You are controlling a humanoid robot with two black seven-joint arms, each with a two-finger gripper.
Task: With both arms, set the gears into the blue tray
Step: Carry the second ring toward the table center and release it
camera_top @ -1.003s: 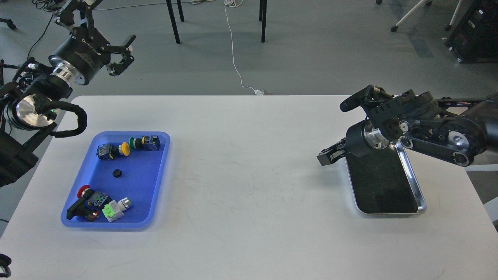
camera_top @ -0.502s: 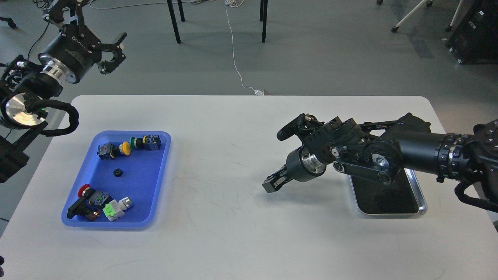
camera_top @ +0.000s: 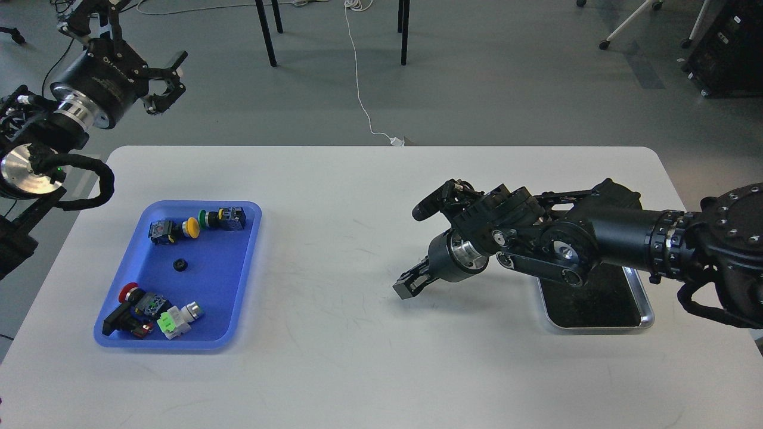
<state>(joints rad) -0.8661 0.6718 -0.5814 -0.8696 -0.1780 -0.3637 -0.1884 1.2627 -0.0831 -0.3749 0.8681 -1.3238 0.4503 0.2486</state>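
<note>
The blue tray (camera_top: pixel 217 280) lies on the left of the white table. One small black gear (camera_top: pixel 178 265) rests on its floor near the middle, apart from the push-buttons. My left gripper (camera_top: pixel 167 85) hangs open and empty, high above the table's far left corner and away from the tray. My right gripper (camera_top: pixel 408 286) is low over the table's middle, pointing left towards the tray, with its fingers together. Whether anything sits between its tips is hidden. No other gear shows.
Several coloured push-button switches (camera_top: pixel 197 225) lie along the blue tray's far and near ends. A silver metal tray (camera_top: pixel 596 307) with a dark bottom sits at the right, partly under my right arm. Chair legs and a white cable stand on the floor beyond the table.
My right arm has swung left from over the silver tray to the table's middle, its gripper lower. My left gripper has drifted up and to the left, still open.
</note>
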